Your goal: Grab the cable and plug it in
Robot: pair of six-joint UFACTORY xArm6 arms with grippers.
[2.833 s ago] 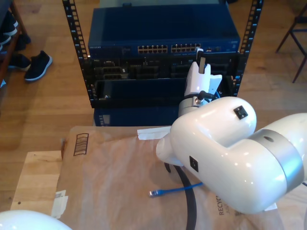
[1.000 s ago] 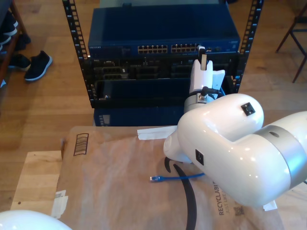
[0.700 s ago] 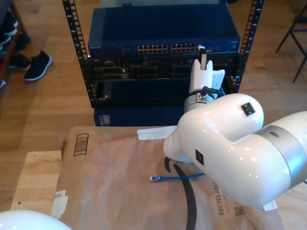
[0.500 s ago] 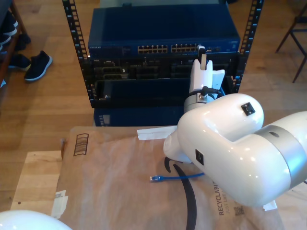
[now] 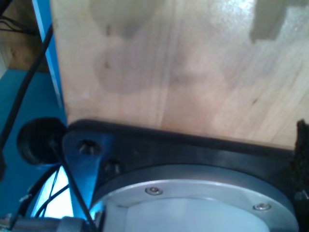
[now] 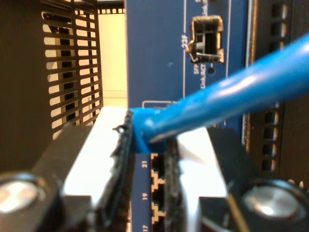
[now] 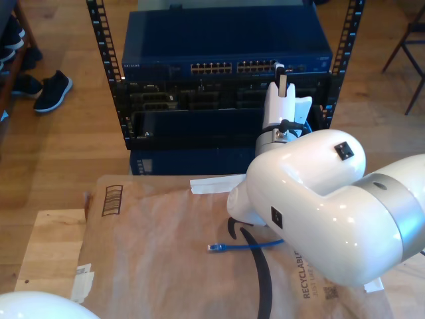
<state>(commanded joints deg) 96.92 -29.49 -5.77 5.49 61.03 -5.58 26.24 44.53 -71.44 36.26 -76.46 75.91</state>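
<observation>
The cable [image 6: 219, 99] is thin and bright blue. In the second wrist view it runs aslant in front of the blue switch [image 6: 164, 58], and my second gripper [image 6: 149, 142] is shut on its end just before the numbered ports [image 6: 157, 179]. The plug itself is hidden between the pads. In the exterior view my second gripper [image 7: 279, 73] stands at the right end of the port row [image 7: 232, 67] of the switch [image 7: 226, 40] in the rack. The cable's [image 7: 249, 245] loose end lies on brown paper, its clear plug [image 7: 213, 247] pointing to that view's left.
Brown paper [image 7: 159, 246] covers the wooden table [image 7: 46, 252]. The big white arm [image 7: 319, 206] hides part of the cable. Another white arm part [image 7: 30, 306] shows at the exterior view's lower left. Shoes [image 7: 50, 90] lie on the floor at its left. The first wrist view looks onto a wooden board [image 5: 169, 63] and a black base plate [image 5: 193, 150].
Since 2.8 s ago the second arm has pushed toward the rack, dragging the cable's loose end a little that way. Over the last second nothing has moved.
</observation>
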